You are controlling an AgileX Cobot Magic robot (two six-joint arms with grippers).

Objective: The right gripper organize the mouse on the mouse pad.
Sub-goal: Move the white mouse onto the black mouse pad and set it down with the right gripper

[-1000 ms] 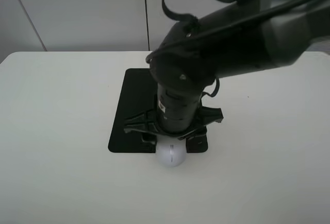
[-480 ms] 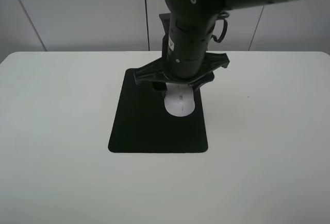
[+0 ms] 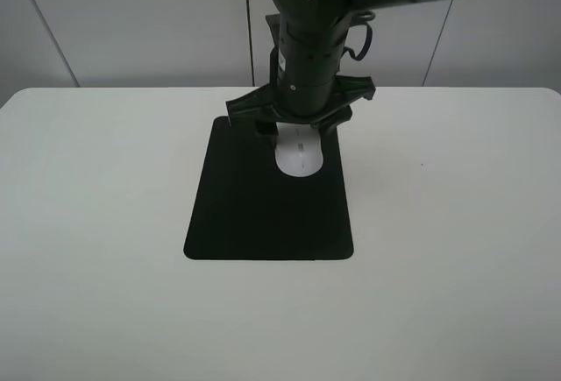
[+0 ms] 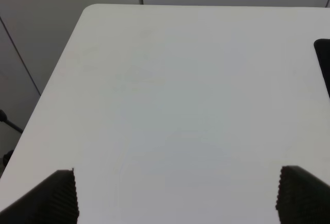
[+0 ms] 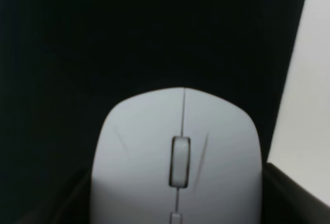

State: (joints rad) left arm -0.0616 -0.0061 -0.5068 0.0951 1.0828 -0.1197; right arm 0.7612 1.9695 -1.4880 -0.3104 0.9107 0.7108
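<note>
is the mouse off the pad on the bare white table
No, in the high view the mouse is inside the mouse pad's outline, toward its far right corner.

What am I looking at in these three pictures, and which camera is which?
This is a two-armed robot working at a white table. One picture looks down from a fixed camera mounted high; the other two come from a camera on each wrist. The right hand grips a white mouse by its sides, over the far part of a black mouse pad. Its wrist camera shows that mouse close up. The left hand hangs open above the table, holding nothing.
</note>
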